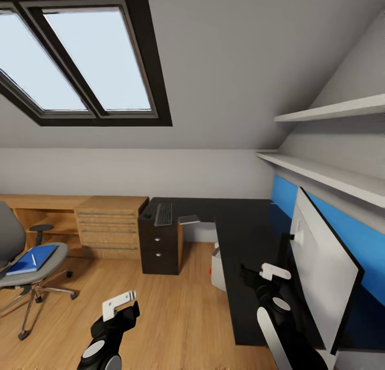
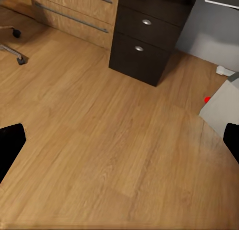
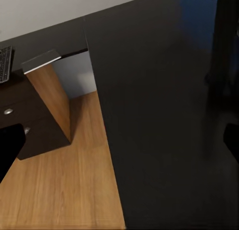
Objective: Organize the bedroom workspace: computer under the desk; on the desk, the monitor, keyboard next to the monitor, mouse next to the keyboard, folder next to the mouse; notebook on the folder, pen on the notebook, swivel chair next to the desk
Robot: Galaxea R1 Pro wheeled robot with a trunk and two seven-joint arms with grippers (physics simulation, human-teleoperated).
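- Monitor (image 1: 321, 263) at two o'clock and keyboard (image 1: 163, 214) at twelve sit on the desk (image 1: 240, 236); computer (image 1: 218, 271) underneath.
- Folder (image 1: 31, 259), maybe pen too, waits on the chair (image 1: 21, 263) at nine.
- Left gripper (image 1: 118, 305) and right gripper (image 1: 262, 274) are both spread, empty.

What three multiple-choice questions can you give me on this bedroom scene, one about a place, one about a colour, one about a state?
1. Where does the folder lie?
A. on the swivel chair
B. on the desk
C. on the floor

2. What colour is the folder?
A. red
B. blue
C. green

3. How is the left gripper?
A. shut on the pen
B. shut on the keyboard
C. open, empty

Answers: 1 A, it rests on the seat. 2 B, bright blue cover. 3 C, the fingertips stand wide apart over bare floor.
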